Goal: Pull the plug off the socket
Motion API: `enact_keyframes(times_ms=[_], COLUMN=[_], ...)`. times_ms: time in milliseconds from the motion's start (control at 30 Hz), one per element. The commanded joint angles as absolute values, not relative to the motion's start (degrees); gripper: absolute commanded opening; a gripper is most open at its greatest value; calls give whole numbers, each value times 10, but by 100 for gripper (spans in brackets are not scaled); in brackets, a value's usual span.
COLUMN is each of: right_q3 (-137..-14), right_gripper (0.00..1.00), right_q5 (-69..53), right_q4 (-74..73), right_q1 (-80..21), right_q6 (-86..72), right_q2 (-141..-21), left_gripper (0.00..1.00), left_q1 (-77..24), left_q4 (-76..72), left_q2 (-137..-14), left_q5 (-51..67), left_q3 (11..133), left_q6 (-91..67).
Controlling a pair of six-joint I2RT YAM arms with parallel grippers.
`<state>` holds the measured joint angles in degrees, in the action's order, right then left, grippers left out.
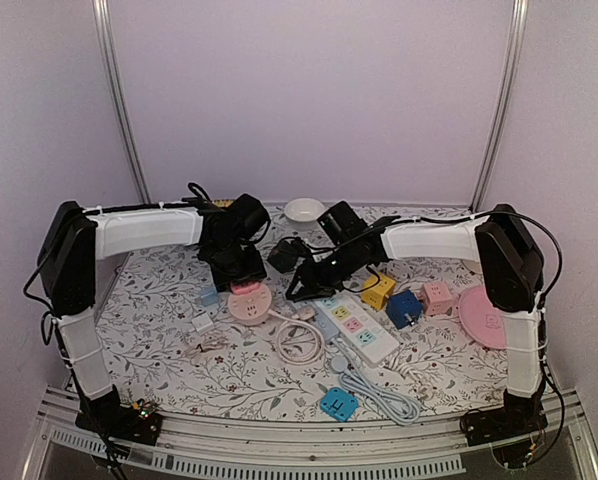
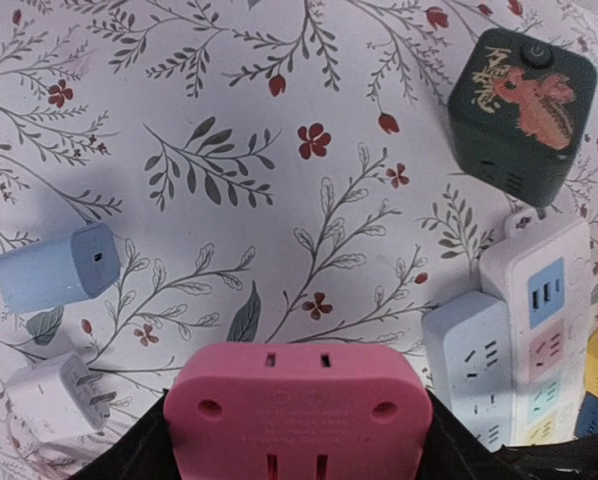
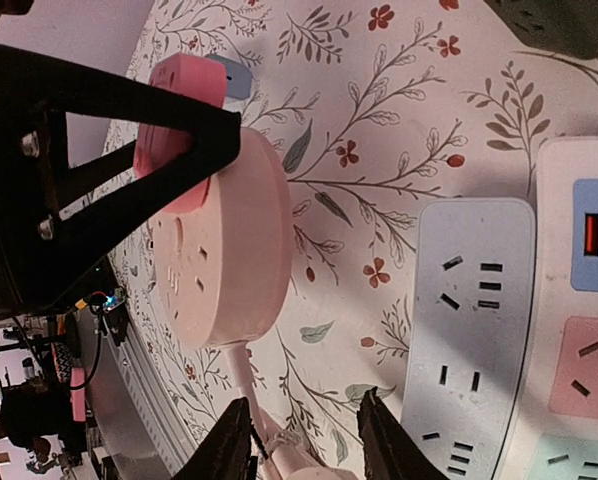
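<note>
A pink plug (image 2: 297,410) sits pushed into the top of a round pale-pink socket (image 3: 219,260) left of the table's middle (image 1: 249,305). My left gripper (image 2: 297,440) is shut on the plug, one black finger against each of its sides. In the right wrist view, one left finger (image 3: 129,120) lies across the plug (image 3: 179,110). My right gripper (image 3: 304,440) is just right of the socket, partly open above the socket's pink cord (image 3: 241,365) where it runs into a tied bundle. The bundle fills the gap between the fingers at the frame's bottom edge.
A white power strip (image 1: 357,328) with coloured outlets lies right of the socket. Close around are a dark green cube (image 2: 519,100), a light blue adapter (image 2: 54,268) and a white adapter (image 2: 54,400). Farther right sit yellow (image 1: 378,290), blue (image 1: 403,307) and pink (image 1: 437,296) cubes.
</note>
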<state>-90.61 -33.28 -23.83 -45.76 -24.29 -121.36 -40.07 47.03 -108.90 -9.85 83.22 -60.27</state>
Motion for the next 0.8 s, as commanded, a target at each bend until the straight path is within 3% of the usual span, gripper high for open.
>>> enact_keyframes(times_ms=[0, 133, 267, 600, 767], right_q3=[-924, -917, -911, -922, -918], right_gripper=[38, 54, 62, 61, 53], right_q5=[-374, -389, -399, -411, -387], right_q4=[-203, -183, -172, -166, -166], right_q1=[-463, -465, -465, -472, -473], right_q6=[-261, -267, -272, -279, -279], right_q2=[-1230, -1231, -1234, -1259, -1247], left_gripper=[17, 17, 17, 18, 18], left_q1=[-399, -402, -403, -405, -406], left_q4=[428, 415, 384, 358, 359], left_q2=[-1055, -1052, -1037, -1022, -1014], left_q5=[-74, -62, -47, -40, -45], left_q3=[812, 802, 784, 757, 724], left_q6=[-633, -634, -640, -646, -663])
